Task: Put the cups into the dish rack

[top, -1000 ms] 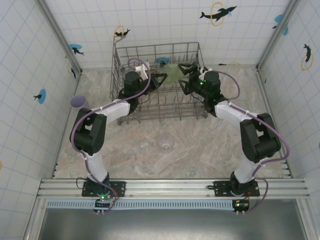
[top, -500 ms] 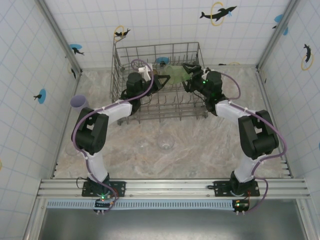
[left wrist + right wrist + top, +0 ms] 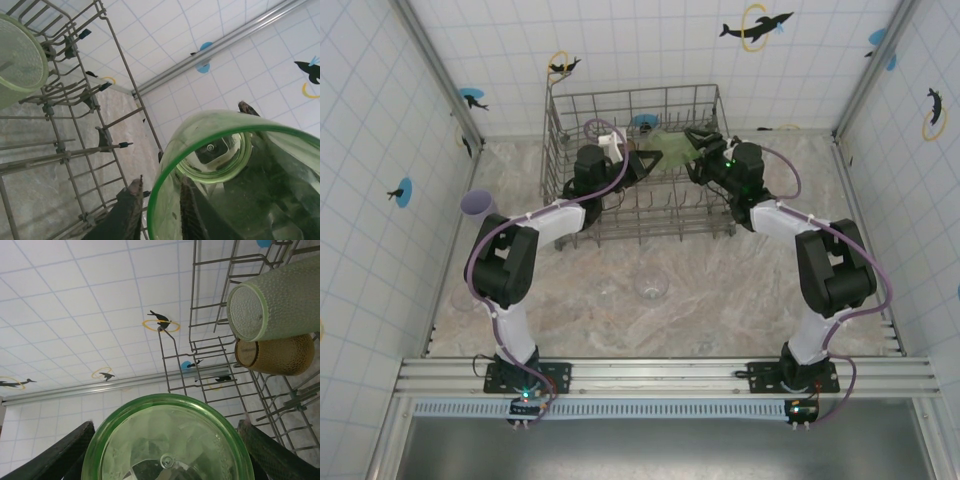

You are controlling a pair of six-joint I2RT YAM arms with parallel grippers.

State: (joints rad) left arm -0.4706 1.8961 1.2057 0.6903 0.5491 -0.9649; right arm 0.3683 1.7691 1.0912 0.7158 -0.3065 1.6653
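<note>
Over the far half of the dish rack [image 3: 555, 130], both arms reach in from either side and meet at one pale green cup [image 3: 670, 148]. It hangs tipped on its side above the tines, clear of the wires. Its mouth faces the left gripper [image 3: 642, 160] and its base faces the right gripper [image 3: 695, 143].

From the left wrist, the fingers [image 3: 131, 210] straddle the cup's rim, one outside the wall and the other showing through the green plastic from inside. They stand only a little apart, and I cannot tell whether they press on the wall or merely sit either side of it. From the right wrist, the two dark fingers [image 3: 50, 455] lie against opposite sides of the cup's base, so that gripper looks clamped around the cup.

Further along in the rack, a second green cup [image 3: 270, 305] and an amber cup [image 3: 275, 355] sit among the wires, just beside each other.

Out on the marbled counter [image 3: 720, 290], a clear cup [image 3: 651, 285] stands in front of the rack, well apart from it. A lilac cup [image 3: 477, 203] sits at the left edge, near the tiled wall [image 3: 380, 120].
</note>
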